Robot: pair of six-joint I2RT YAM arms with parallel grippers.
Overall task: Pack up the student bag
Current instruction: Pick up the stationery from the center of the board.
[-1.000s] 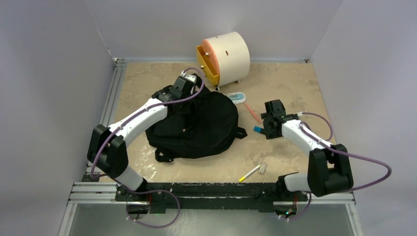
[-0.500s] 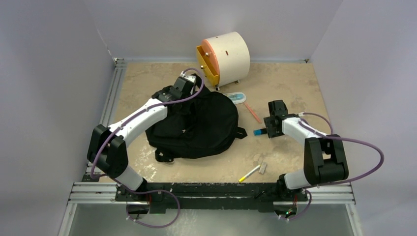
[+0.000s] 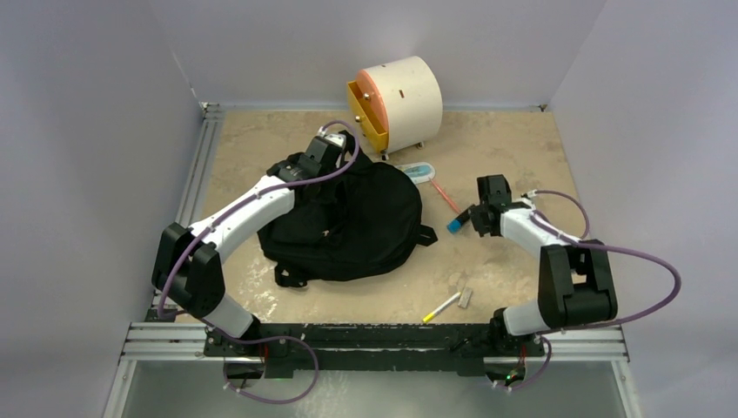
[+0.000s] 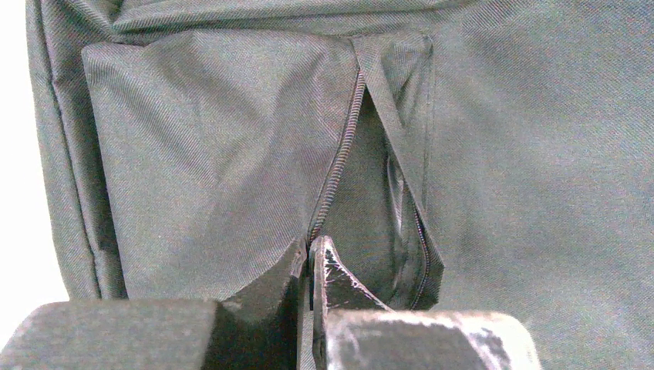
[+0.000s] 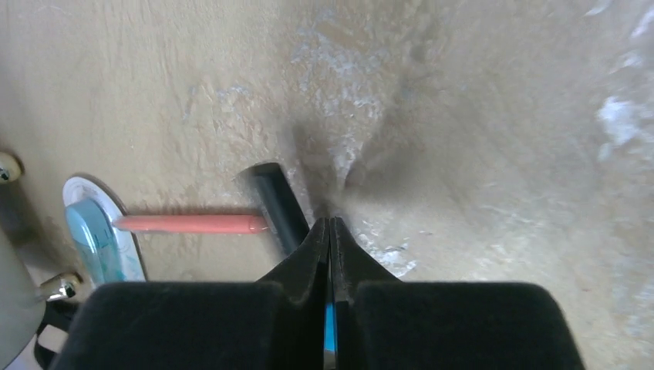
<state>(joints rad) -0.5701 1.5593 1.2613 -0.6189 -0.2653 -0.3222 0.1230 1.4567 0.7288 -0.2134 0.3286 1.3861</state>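
The student bag lies flat, black and soft, left of the table's middle. In the left wrist view its zip opening gapes a little. My left gripper sits at the bag's far edge, and its jaws are shut on the fabric edge by the zip teeth. My right gripper rests low on the table to the right of the bag, with its fingertips pressed together. A black marker with a blue cap lies slanted against the left finger. It passes under the fingers, not between the tips.
A red pencil and a white-and-blue oval item lie just beyond the marker. The cream drawer box with an orange-yellow front stands at the back. A yellow-tipped white pen and a small grey piece lie near the front edge.
My right gripper has closed from wide open and shifted slightly farther from the front edge. The blue-capped marker has swung from level to slanted. The left arm and the bag have not moved.
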